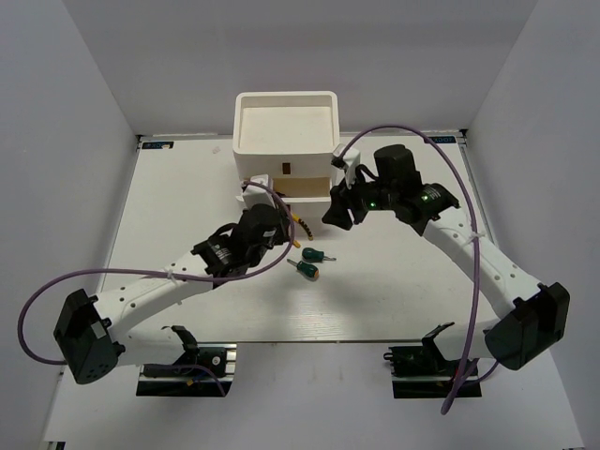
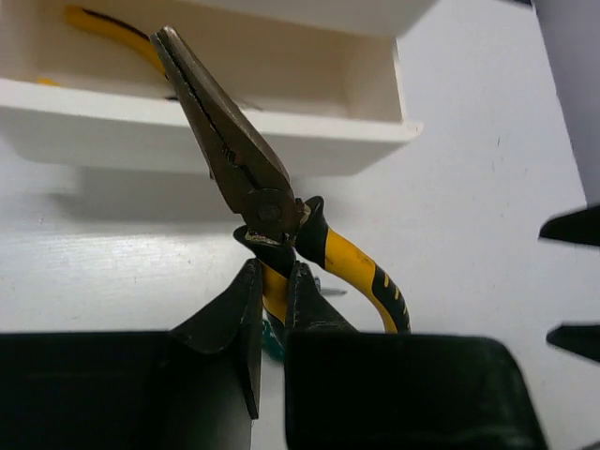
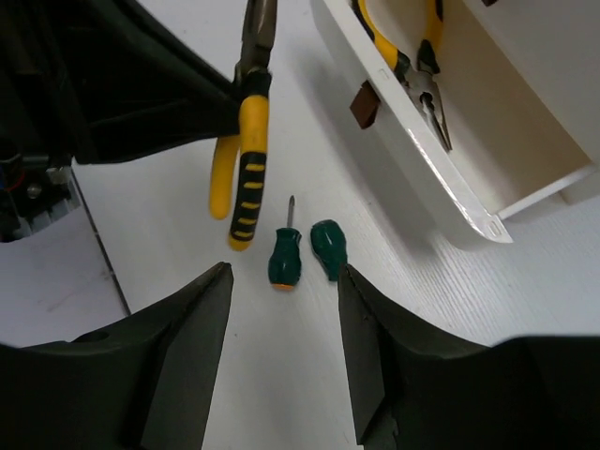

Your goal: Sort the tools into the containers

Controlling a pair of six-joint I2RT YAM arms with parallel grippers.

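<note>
1. The left tool (image 2: 276,283) was closed tight on one grip of the yellow-handled pliers (image 2: 234,150), which stood off the bench (image 1: 169,206), nose aimed at the open drawer (image 2: 187,122).
2. That drawer stuck out of the front of the white organizer (image 1: 281,150) at the back of the bench, and its front wall lay directly across the nose of the pliers.
3. A second pair of pliers (image 3: 427,84) already lay inside the drawer, behind the small brown handle (image 3: 364,103).
4. The right tool (image 3: 283,274) hung just right of the drawer with its fingers spread apart and nothing between them.
5. Below it two stubby green-handled screwdrivers (image 3: 284,261) (image 3: 328,248) lay side by side on the bench, close to each other and near the drawer front, just beside the hanging pliers' grips.
6. The two tools were close together in front of the organizer, and the left arm's purple cable (image 1: 289,225) curved past the drawer.
</note>
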